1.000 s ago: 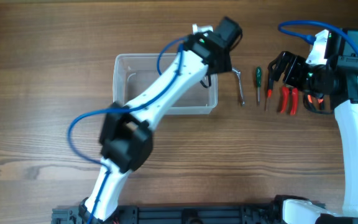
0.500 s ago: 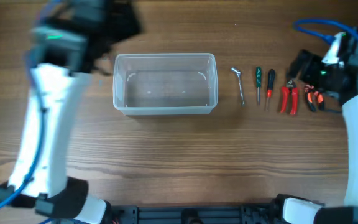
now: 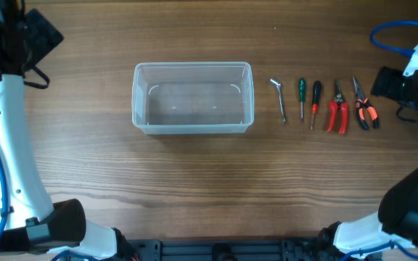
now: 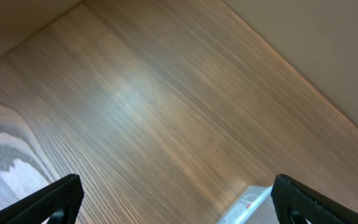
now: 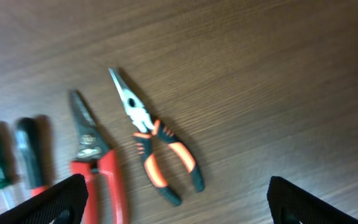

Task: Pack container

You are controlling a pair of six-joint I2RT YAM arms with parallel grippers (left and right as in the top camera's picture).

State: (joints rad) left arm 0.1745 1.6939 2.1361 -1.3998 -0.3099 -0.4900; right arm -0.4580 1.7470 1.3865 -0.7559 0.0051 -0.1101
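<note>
The container (image 3: 193,67) is a clear rectangular tub with rounded corners and a thick rim, empty, sitting flat near the middle of the table (image 3: 194,181). It has not moved since the earlier frames. A second ago the left arm lay across the container; now it has pulled well to the container's left, and the left fingers (image 4: 55,199) stand wide apart with nothing between them. The right arm has drawn away further right of the container, uncovering the orange-and-black pliers (image 3: 363,107) at the far end of the tool row. The right fingers (image 5: 61,199) are also spread and empty. The table is brown wood grain, and a plain beige surface shows beyond its edge in the left wrist view.
</note>
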